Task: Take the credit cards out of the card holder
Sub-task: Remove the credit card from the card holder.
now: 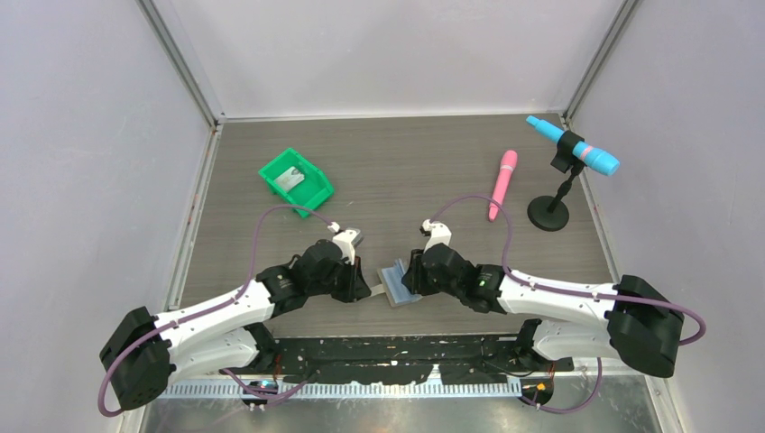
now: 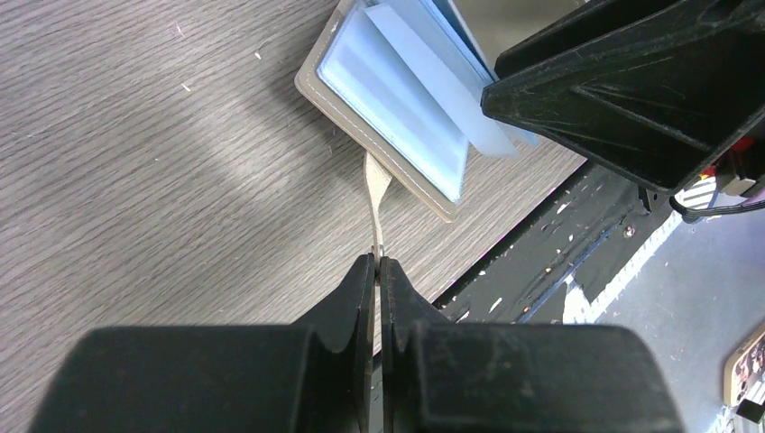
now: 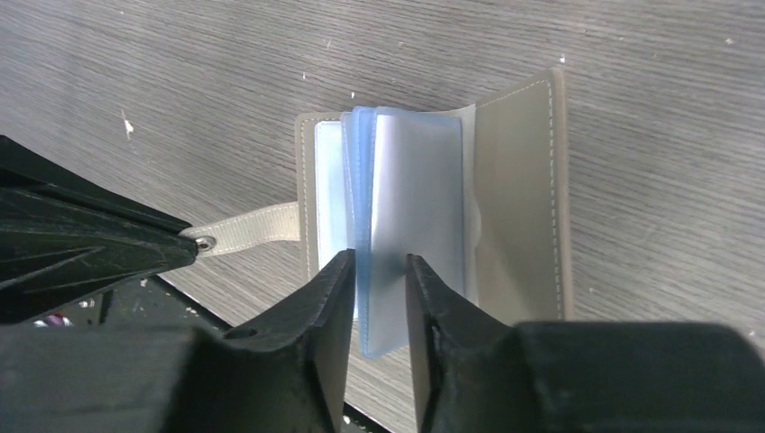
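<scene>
Looking down on the table (image 1: 406, 171), you find the card holder (image 1: 394, 290) lying open at 6 o'clock, its clear blue sleeves (image 3: 415, 189) fanned up. Your left gripper (image 2: 377, 262) is clamped on its grey tab (image 2: 375, 194). Your right gripper (image 3: 379, 271) stands slightly apart astride the sleeves, and whether it pinches them cannot be told. At 10 o'clock the green bin (image 1: 317, 195) holds one pale grey flat piece (image 1: 289, 178).

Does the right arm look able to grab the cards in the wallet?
Probably yes: the card holder lies open, left gripper pinching its tab, and the right gripper straddles the card sleeves.
</scene>
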{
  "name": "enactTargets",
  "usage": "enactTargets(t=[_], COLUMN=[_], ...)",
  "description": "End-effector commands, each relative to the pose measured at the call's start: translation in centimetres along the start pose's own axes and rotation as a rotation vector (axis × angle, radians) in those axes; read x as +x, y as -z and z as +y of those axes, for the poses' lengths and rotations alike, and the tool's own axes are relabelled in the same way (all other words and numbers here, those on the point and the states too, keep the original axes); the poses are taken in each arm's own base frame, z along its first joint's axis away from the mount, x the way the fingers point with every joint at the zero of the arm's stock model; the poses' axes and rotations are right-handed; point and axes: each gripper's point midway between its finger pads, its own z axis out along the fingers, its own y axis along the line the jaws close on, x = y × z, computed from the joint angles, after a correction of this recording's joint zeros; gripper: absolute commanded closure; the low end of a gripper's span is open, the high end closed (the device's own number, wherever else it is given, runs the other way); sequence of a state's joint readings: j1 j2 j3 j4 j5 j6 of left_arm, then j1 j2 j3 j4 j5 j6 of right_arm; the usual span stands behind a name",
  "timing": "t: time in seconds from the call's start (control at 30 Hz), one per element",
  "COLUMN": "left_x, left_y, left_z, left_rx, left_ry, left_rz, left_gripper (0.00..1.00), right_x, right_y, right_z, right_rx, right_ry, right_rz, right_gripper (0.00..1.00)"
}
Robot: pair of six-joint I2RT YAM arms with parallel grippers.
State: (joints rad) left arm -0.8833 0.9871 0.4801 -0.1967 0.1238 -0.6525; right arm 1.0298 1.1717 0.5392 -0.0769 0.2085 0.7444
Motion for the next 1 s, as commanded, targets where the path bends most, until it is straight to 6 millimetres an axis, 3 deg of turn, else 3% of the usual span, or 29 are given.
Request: enactTargets(t=[0.0,0.07,0.13,0.17,0.27,0.67,0.97], left_x=[-0.9,-0.9,-0.8,-0.8,-0.7,-0.6,-0.4], left_y=[0.2,0.2,0.2,0.2,0.2,0.1,0.1], left_z=[-0.5,-0.5,-0.5,-0.4,-0.4,-0.3,0.7], left_rx=[0.020,0.020,0.018,0.017,0.016,0.014,-0.032], left_ry=[-0.018,-0.021,-0.022,-0.022,-0.022,-0.019,-0.028], left_rz=[-0.028,-0.027,-0.025,-0.025,-0.025,-0.023,-0.016], left_gripper=[1.00,1.00,1.00,1.00,1.00,1.00,1.00], right_x=[-0.6,-0.6,-0.6,-0.6,-0.7,-0.5,-0.8], right_y=[-0.4,-0.5,-0.5,-0.5,-0.4,-0.6,0.2], right_z=[0.6,0.6,0.5,0.5,0.4,-0.1,-2.9], right_rx=[-0.027,-0.026,-0.024,-0.023,-0.021,-0.012,0.093], right_ry=[-0.020,-0.024,-0.026,-0.029,-0.036,-0.042,-0.042], right_rz=[-0.024,-0.024,-0.026,-0.027,-0.031,-0.031,-0.060], right_gripper=[0.68,0.68,0.62,0.54,0.49,0.61,0.60])
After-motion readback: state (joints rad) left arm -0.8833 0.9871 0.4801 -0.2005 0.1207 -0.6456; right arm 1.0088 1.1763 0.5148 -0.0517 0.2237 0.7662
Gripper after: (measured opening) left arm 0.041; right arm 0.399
